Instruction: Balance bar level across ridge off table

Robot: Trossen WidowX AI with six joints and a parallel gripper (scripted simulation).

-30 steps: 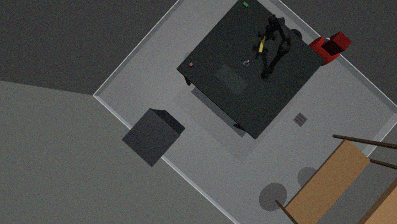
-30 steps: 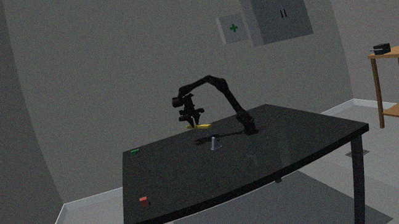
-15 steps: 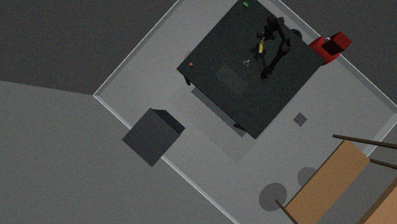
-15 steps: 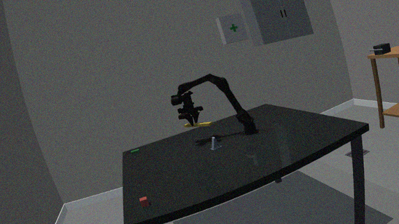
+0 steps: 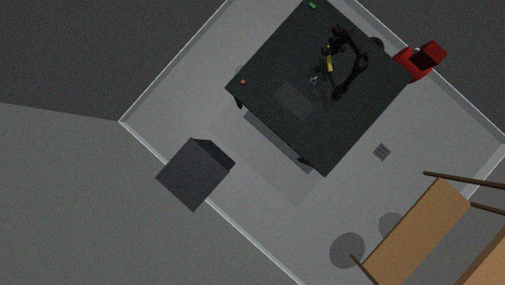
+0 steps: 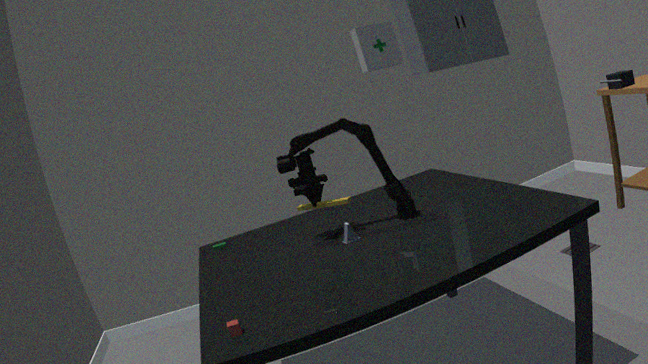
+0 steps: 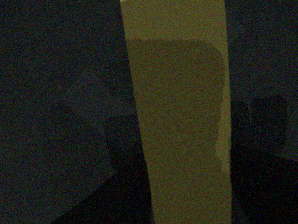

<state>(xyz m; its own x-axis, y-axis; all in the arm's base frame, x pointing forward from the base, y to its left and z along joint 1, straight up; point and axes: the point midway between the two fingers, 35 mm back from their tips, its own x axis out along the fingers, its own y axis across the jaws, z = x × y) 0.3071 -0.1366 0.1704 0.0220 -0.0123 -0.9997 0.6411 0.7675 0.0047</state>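
The yellow bar [image 5: 330, 64] [image 6: 337, 201] [image 7: 182, 100] is in the air above the dark table [image 5: 318, 148] [image 6: 282, 284]. It looks roughly level in the exterior view and fills the middle of the wrist view. My gripper [image 6: 314, 204] [image 7: 186, 159] points down and is shut on the bar, away from the bar's end nearer the arm's base in the exterior view. The small grey ridge [image 5: 313, 79] [image 6: 348, 236] stands on the table, lower than the bar. In the top view it lies to the lower left of the bar's near end. The bar does not touch it.
A small red block [image 5: 243, 81] [image 6: 234, 327] lies near a table corner. A flat green block [image 5: 312, 5] [image 6: 219, 245] lies near another corner. The arm's base [image 6: 407, 210] stands on the table, beyond the ridge to the right in the exterior view.
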